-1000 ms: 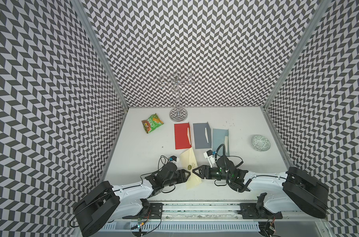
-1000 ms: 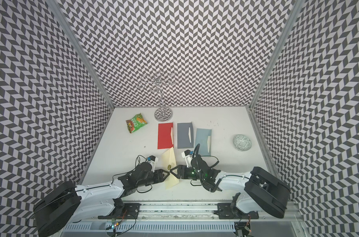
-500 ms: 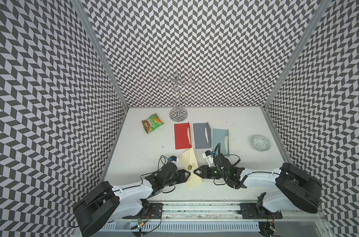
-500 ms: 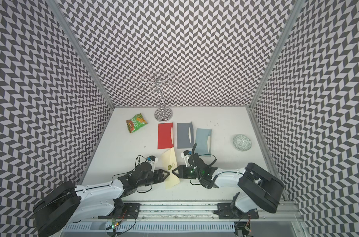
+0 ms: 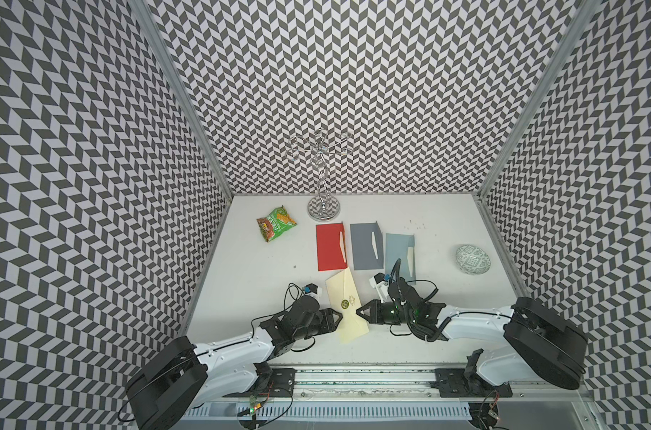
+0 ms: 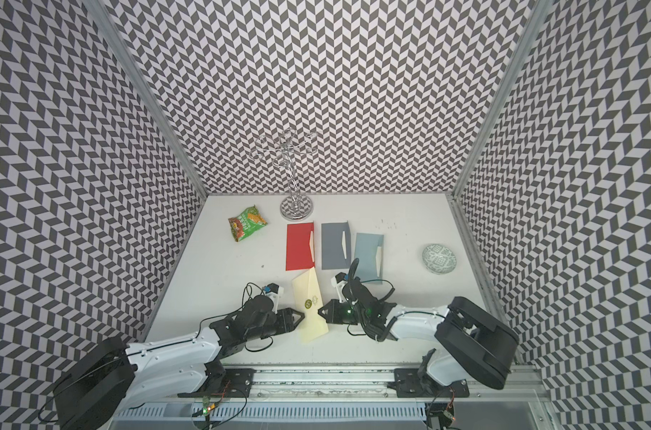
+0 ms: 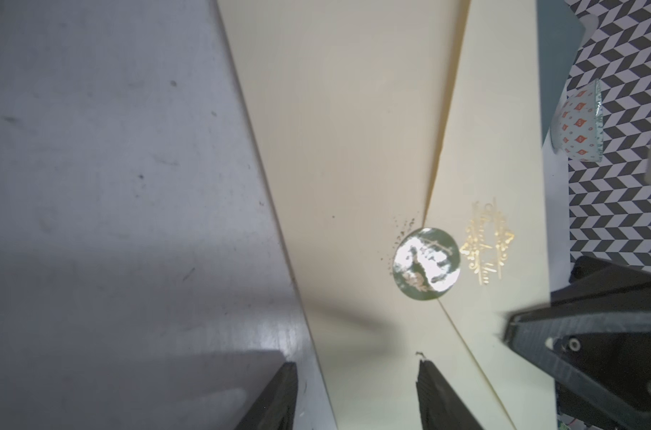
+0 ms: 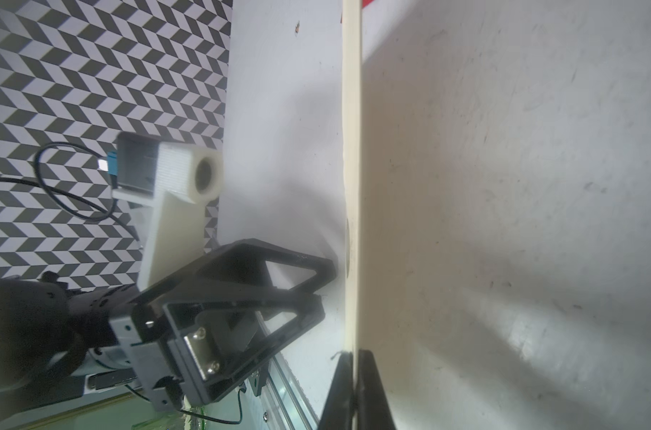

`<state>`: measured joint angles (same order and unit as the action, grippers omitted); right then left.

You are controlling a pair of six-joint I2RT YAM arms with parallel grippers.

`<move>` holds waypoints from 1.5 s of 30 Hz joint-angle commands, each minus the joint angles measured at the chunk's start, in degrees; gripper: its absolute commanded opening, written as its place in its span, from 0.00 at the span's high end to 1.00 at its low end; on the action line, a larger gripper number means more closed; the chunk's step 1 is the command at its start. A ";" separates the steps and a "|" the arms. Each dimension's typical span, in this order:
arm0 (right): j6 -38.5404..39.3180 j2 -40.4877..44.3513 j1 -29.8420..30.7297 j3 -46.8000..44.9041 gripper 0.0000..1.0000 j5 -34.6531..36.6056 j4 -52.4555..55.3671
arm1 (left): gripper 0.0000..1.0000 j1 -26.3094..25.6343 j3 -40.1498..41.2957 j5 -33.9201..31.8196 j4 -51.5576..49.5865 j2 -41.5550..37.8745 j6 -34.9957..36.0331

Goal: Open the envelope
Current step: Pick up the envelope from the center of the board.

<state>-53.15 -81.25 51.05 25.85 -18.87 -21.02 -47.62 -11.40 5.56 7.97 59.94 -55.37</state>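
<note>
The white table (image 5: 242, 298) is carrying the cream envelope (image 5: 350, 322) near its front edge, between the two arms. The envelope is probably going to handle as light, thin and bendable (paper, by the look of it), and is likely sliding easily on the smooth top. The right gripper (image 8: 353, 391) is pinching one long edge, jaws closed on the paper. The left gripper (image 5: 339, 316) is reaching the opposite edge with jaws half open, clamping nothing. The pointed flap (image 7: 502, 167) is looking like the place to take hold, just beside the round green seal (image 7: 427, 263).
</note>
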 commanded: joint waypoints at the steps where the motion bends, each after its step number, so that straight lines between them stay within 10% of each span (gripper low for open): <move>1: 1.82 3.77 -0.55 -0.70 1.00 1.16 -1.50 | 0.45 -0.29 -1.31 -2.74 -2.96 -2.79 -0.26; 12: 6.95 21.74 -2.46 -5.87 1.00 8.72 -0.29 | 0.41 1.32 -4.86 -6.74 -0.33 -12.40 3.16; 21: 8.49 35.10 -11.13 -12.51 1.00 1.90 -7.28 | 0.33 12.16 -2.79 9.63 20.05 -16.31 7.29; 36: 10.98 26.79 -18.98 -7.22 1.00 -24.68 -16.27 | 0.31 19.32 -7.72 40.07 76.76 12.50 -12.48; 45: 9.95 22.80 -19.57 -7.09 1.00 -26.24 -19.52 | 0.61 20.01 -8.20 42.94 93.45 25.81 -21.30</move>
<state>-43.81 -58.13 31.99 17.63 -44.01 -36.51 -27.73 -18.98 46.13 87.39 83.40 -72.20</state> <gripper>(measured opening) 0.048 0.426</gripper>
